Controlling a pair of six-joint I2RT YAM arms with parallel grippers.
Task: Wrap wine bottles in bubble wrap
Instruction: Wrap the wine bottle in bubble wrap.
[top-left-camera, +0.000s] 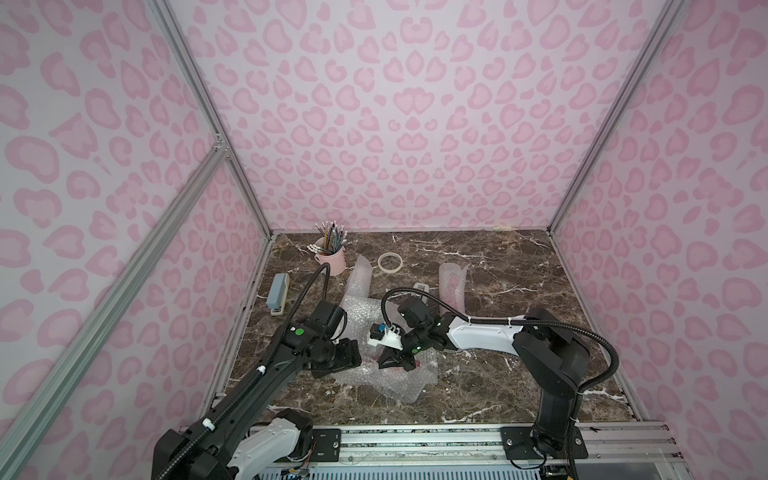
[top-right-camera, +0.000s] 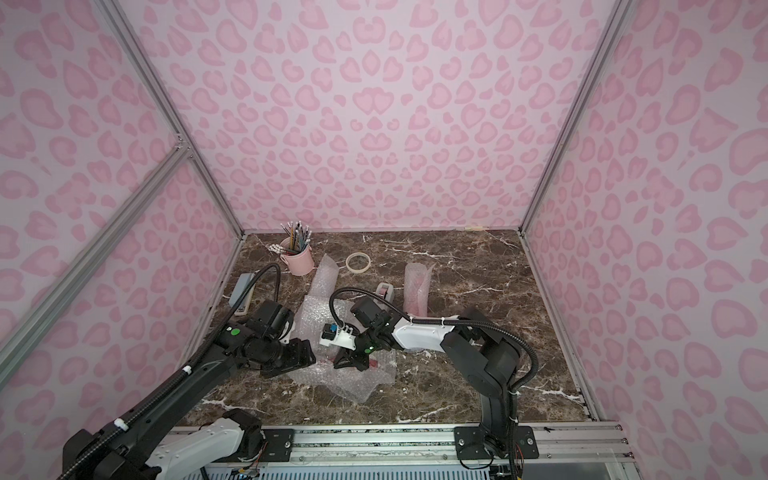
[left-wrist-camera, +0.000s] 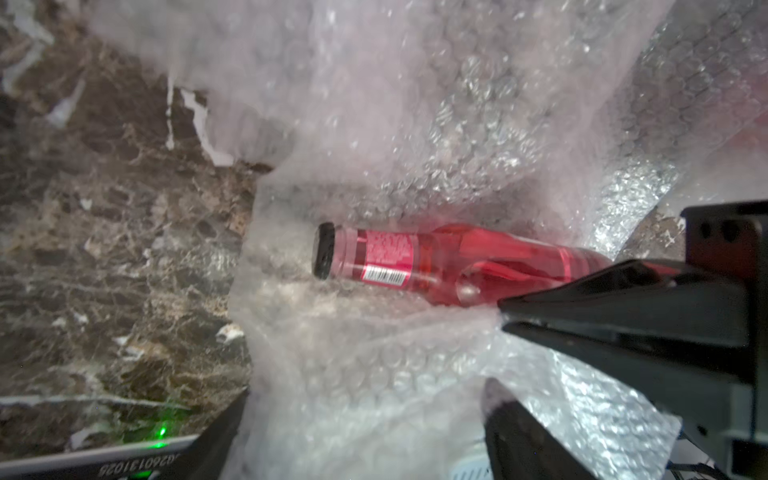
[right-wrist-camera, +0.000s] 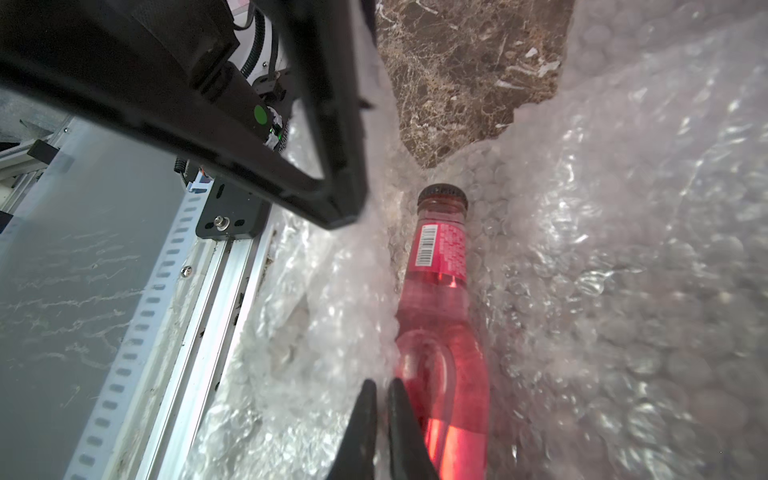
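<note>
We are working on the rolling step for one pink-red bottle (left-wrist-camera: 415, 257). It is lying on its side on a flat bubble wrap sheet (top-left-camera: 399, 380) near the front middle of the marble table (top-left-camera: 519, 374), with its cap pointing toward the left arm. The top of the glass is bare, and the sheet's edge on the robot's side is rising beside it as a low fold.

The left gripper (left-wrist-camera: 365, 411) is hanging with its jaws spread wide, straddling the sheet near the cap end and clamping nothing. The right gripper (right-wrist-camera: 382, 390) is sitting just beside the bottle's fat end, with its jaws drawn almost together. The view is blurred there, so we cannot tell whether any film is pinched in that sliver.

We are judging this wrap as barely begun, since the fold is only reaching the bottle's side. A rolled tube (top-left-camera: 453, 286) is lying farther back.

The next move is calling for both grippers to take that raised edge, one near each end, carry it over the glass and roll bottle and sheet away together. They will need to keep level, because round glass rolls freely and springy film tends to skew.
</note>
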